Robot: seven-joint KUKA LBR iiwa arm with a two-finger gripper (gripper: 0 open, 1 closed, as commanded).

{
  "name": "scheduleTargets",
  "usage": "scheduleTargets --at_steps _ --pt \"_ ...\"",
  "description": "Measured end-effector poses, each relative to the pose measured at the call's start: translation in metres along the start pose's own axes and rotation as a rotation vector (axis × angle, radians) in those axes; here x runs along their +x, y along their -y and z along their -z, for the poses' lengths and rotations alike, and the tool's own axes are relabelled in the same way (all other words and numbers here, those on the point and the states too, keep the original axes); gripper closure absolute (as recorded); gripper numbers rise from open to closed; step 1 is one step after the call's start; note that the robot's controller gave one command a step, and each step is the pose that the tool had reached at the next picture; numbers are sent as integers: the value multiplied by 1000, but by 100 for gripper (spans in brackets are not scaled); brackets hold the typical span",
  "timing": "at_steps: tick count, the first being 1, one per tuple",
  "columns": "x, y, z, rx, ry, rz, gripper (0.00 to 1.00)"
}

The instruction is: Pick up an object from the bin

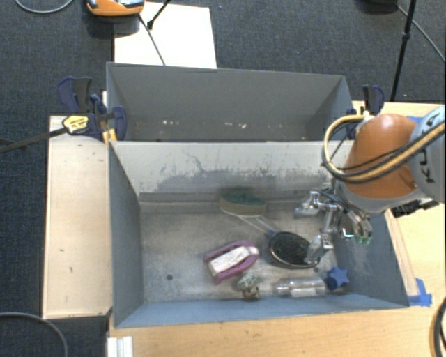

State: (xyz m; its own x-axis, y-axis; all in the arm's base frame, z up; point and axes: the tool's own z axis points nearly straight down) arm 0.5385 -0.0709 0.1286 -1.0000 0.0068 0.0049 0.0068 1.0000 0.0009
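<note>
Black oval object (288, 249) just beside the pincer (322, 245), its opening indiscernible from above.

Dark grey carpet floor (42, 63) all round. Black cable (31, 139) trails across it at left. Orange object (111, 5) at top edge.

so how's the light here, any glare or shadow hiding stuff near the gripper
Camera view: soft, even light, no hard shadows on the bin floor; a pale sheen on the arm's orange cover; small glints on the clear tube by the front wall; the round black thing beside the gripper reads dark.
</note>
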Motion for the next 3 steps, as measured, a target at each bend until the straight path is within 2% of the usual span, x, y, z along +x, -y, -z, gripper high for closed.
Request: scheduleTargets --at_steps 1,2,3 --pt "12 -56 -57 2 12 76 0" --pt "9 -54 -54 2 20 76 100" --pt "9 -57 102 2 15 154 100"
